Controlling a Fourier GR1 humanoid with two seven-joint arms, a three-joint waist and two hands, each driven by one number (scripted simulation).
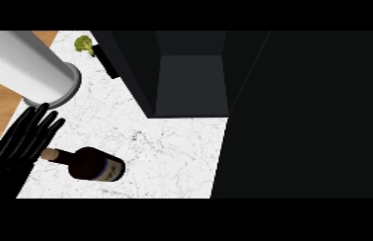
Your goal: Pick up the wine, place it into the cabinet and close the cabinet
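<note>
The wine bottle (93, 165) is dark with a tan cork end and a label, and it stands upright on the white marble counter (167, 151). My left hand (29, 134) is just left of and above the neck, fingers straight and spread, holding nothing. Its black forearm (36, 67) runs to the lower left. The dark cabinet (191, 77) stands open behind the bottle, with its inside bare. Its door (299, 116) is swung out and fills the right side. My right hand does not show.
A small green broccoli (85, 44) lies at the counter's back left, beside the cabinet's handle (105, 62). A wooden floor strip (11, 101) shows past the counter's left edge.
</note>
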